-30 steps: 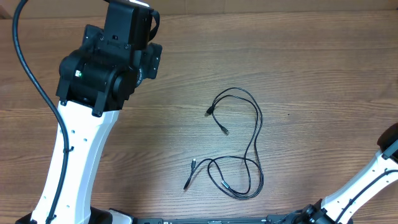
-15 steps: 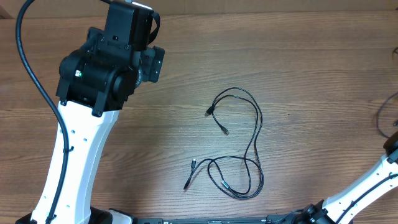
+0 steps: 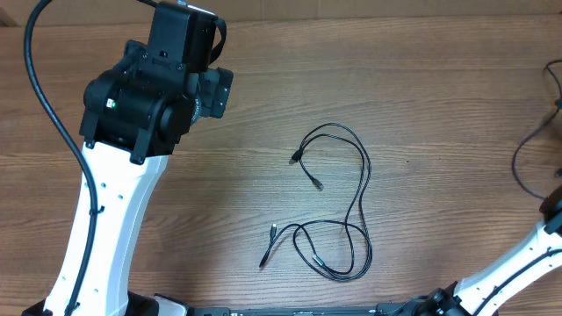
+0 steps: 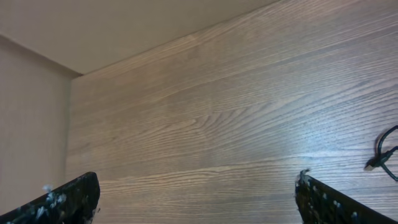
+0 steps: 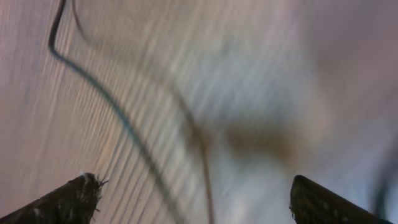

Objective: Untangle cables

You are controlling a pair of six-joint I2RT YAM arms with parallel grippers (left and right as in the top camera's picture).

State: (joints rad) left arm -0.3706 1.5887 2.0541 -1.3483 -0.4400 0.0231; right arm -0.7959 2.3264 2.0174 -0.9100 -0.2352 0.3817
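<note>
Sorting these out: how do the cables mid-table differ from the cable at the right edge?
The middle cables lie whole in view, crossing in loops; the right-edge cable is one curve cut by the frame. Plugs show on the middle cables, and one at the right-edge cable. Both are thin and black.

the left arm (image 3: 105,211) is stretching far left, left gripper (image 4: 196,190) gaping; the right gripper (image 5: 196,193) is standing wide too.
</note>
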